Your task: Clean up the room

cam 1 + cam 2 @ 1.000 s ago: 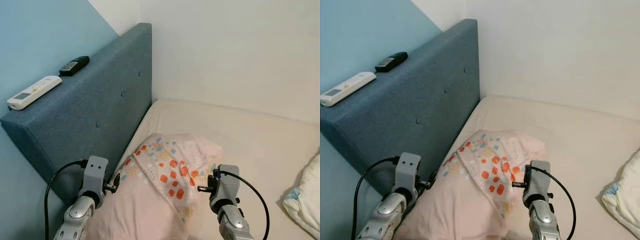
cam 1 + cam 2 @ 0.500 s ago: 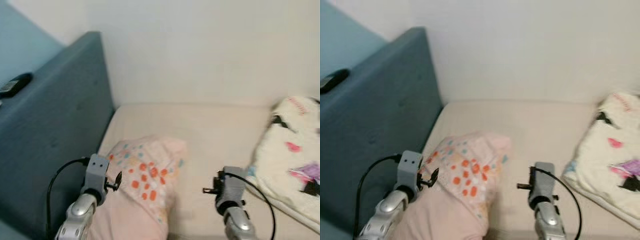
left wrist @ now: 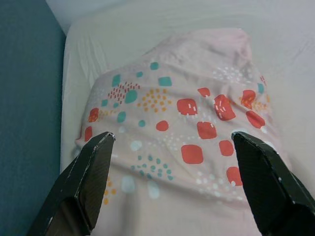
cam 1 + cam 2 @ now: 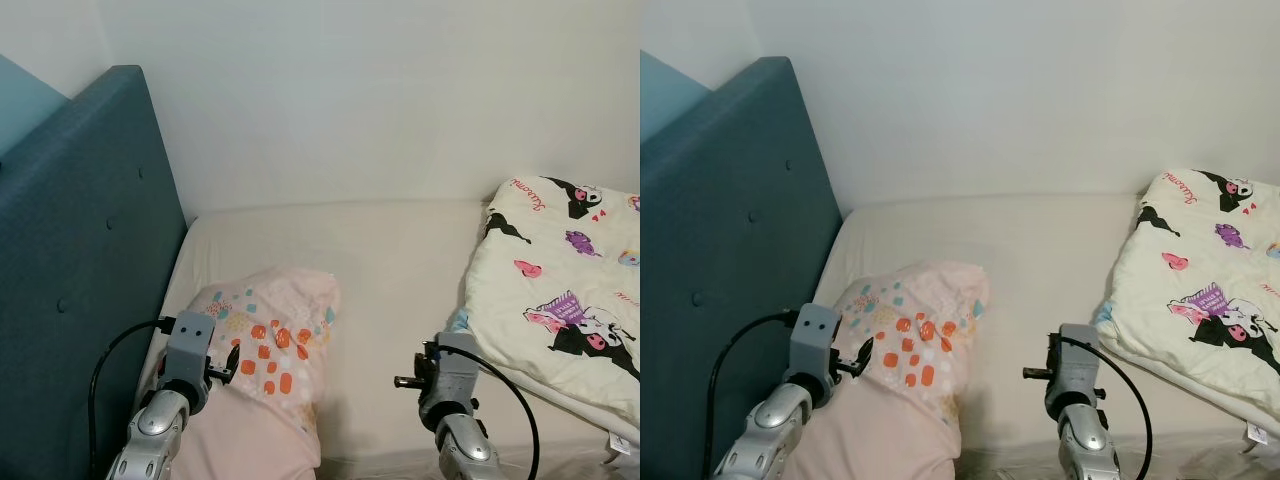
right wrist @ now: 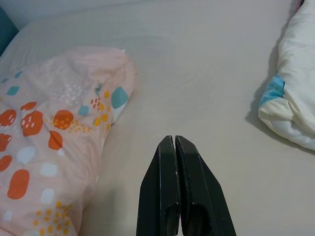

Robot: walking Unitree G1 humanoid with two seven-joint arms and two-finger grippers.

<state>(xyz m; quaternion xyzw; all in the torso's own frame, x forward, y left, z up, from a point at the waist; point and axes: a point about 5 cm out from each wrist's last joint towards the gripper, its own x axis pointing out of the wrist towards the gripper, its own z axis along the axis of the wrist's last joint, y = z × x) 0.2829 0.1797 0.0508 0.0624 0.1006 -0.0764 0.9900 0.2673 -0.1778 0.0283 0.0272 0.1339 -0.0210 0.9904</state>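
Cream mattress [image 4: 380,250] meets blue headboard [image 4: 70,250]; pillow [image 4: 270,350] under spread left gripper [image 3: 172,142], right gripper [image 5: 175,142] clenched beside quilt [image 4: 560,280].

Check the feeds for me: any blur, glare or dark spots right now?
Both eye views are sharp and evenly lit, no glare; soft shadow beside the pillow and under the quilt. Left wrist view: pillow crisp, open left hand fingers slightly soft. Right wrist view: clear, shut right hand dark against the pale sheet.
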